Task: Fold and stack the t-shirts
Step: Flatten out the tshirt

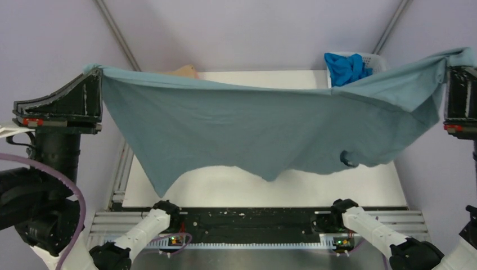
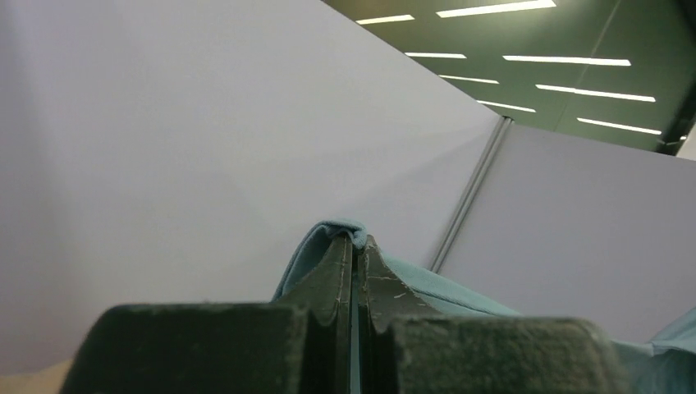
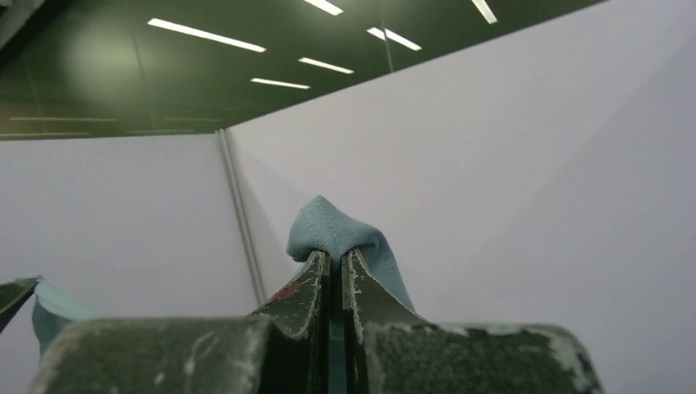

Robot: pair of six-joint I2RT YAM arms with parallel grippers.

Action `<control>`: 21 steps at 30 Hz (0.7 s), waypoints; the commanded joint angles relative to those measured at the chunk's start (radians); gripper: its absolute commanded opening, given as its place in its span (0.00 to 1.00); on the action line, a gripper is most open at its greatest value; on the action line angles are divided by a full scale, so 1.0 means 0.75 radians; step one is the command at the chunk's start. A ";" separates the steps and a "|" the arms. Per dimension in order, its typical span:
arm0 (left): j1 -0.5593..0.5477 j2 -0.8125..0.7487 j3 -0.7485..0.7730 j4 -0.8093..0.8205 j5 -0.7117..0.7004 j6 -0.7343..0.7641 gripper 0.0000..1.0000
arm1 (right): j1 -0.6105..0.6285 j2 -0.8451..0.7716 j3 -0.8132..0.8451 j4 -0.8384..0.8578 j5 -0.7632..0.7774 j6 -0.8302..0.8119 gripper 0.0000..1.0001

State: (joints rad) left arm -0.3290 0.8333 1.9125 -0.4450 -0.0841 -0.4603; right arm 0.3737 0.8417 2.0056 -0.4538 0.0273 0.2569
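Observation:
The dusty grey-blue t-shirt [image 1: 253, 129] hangs stretched wide in the air above the white table [image 1: 360, 183]. My left gripper [image 1: 98, 70] is shut on its left corner; in the left wrist view [image 2: 359, 242] cloth [image 2: 328, 234] bulges over the closed tips. My right gripper [image 1: 453, 62] is shut on its right corner; in the right wrist view [image 3: 335, 258] cloth [image 3: 332, 226] is pinched there too. A bright blue t-shirt [image 1: 346, 67] lies bunched in the white mesh basket [image 1: 374, 59] at the back right. A tan cardboard sheet [image 1: 184, 71] peeks above the held shirt's top edge.
The basket stands at the table's far right corner. Lilac walls enclose the table on three sides. The arm bases [image 1: 163, 216] sit on a black rail at the near edge. The held shirt hides most of the table.

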 commanded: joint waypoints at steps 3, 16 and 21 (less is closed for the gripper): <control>0.007 0.046 0.104 -0.012 0.048 0.045 0.00 | -0.012 0.133 0.213 0.045 -0.114 -0.051 0.00; 0.006 0.237 -0.309 0.096 -0.439 0.055 0.00 | -0.013 0.376 -0.270 0.365 0.482 -0.330 0.00; 0.007 0.411 -0.680 0.174 -0.699 -0.002 0.00 | -0.014 0.404 -0.813 0.769 0.677 -0.422 0.00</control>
State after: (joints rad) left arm -0.3286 1.0222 1.5650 -0.3534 -0.4061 -0.4370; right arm 0.3714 1.1114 1.6100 -0.1207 0.3496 0.0235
